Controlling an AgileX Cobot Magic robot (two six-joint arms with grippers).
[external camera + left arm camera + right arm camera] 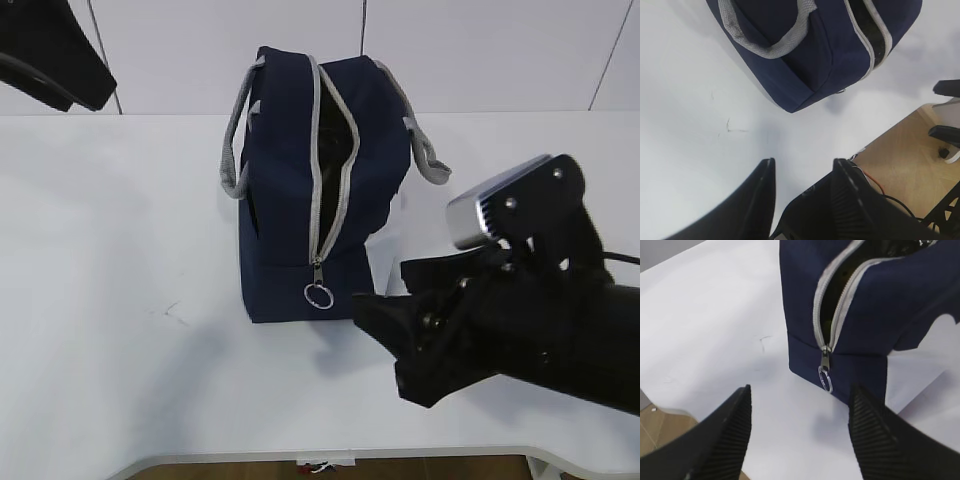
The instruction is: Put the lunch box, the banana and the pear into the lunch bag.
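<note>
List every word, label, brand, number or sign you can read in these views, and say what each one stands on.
None: no readable text shows in any view.
The lunch bag is plain navy fabric with a grey zipper and a metal pull ring; no logo or tag is visible.
The table carries only faint scuff marks, not writing.
Neither gripper shows a legible marking.

No readable text in any view.
The lunch bag shows plain navy fabric, and nothing on the table bears a label, brand, number or sign.
</note>
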